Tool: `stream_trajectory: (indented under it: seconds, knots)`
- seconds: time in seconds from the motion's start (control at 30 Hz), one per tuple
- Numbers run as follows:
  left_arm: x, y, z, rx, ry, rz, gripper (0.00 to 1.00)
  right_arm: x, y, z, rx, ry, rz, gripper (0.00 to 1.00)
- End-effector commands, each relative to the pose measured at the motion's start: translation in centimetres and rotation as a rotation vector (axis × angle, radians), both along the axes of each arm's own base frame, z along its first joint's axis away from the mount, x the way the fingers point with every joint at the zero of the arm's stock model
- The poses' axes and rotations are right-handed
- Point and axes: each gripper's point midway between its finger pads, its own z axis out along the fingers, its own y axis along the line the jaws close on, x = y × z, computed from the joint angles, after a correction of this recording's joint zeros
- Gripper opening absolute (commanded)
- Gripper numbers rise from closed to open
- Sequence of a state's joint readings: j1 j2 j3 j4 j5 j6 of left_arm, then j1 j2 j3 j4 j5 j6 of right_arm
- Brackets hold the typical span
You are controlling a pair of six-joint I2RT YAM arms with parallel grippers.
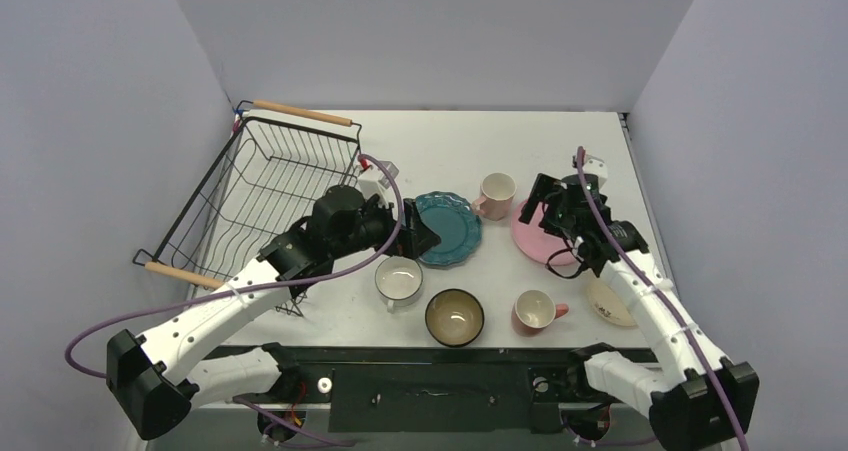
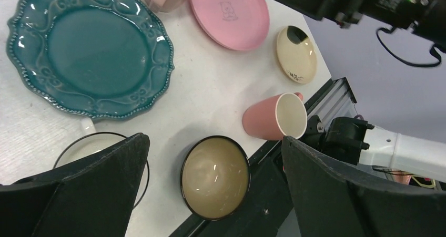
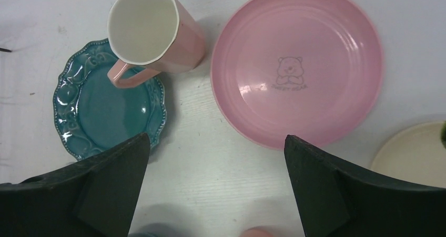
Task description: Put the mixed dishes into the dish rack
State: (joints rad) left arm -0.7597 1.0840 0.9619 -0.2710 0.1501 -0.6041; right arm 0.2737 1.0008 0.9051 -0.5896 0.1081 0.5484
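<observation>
Right wrist, pink plate (image 3: 326, 32), apparent bear print (image 3: 288, 71), top external, dish rack (image 1: 262, 186)

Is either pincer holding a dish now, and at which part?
Nothing is held: the left pincer and the right pincer both stand open and empty.

The black wire dish rack (image 1: 262, 186), with wooden rod handles at both ends, sits at the table's ten o'clock; the teal scalloped plate (image 1: 455, 233) lies flat near centre; a pink mug (image 1: 496, 195) stands upright at its one o'clock; the pink plate (image 1: 530, 237), bear-printed, lies at three o'clock; the cream plate (image 1: 610, 303) lies at four; the white mug (image 1: 399, 280), dark bowl (image 1: 455, 317) and second pink mug (image 1: 536, 311) stand upright towards six.
</observation>
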Motion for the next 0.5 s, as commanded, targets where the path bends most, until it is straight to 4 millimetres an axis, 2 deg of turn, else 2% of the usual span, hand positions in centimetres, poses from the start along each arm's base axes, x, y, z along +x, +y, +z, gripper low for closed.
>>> stream_trajectory:
  seconds: [0.0,0.17,0.33,0.47]
  knots:
    - [-0.4,-1.2,1.0,-0.025,-0.033,0.004,0.97,4.1,2.4,1.7,0.086,-0.066,0.034,0.92]
    - [-1.2,-1.6,0.5,-0.025,-0.005,0.009,0.96,7.6,3.2,-0.2,0.046,0.013,0.031,0.85]
    - [-1.8,-1.6,0.3,-0.033,0.004,0.015,0.96,10.6,3.7,-1.4,0.01,0.039,0.028,0.83]
    - [-2.3,-1.9,0.2,-0.052,0.016,0.012,0.96,12.4,4.3,-3.1,-0.004,0.094,0.034,0.74]
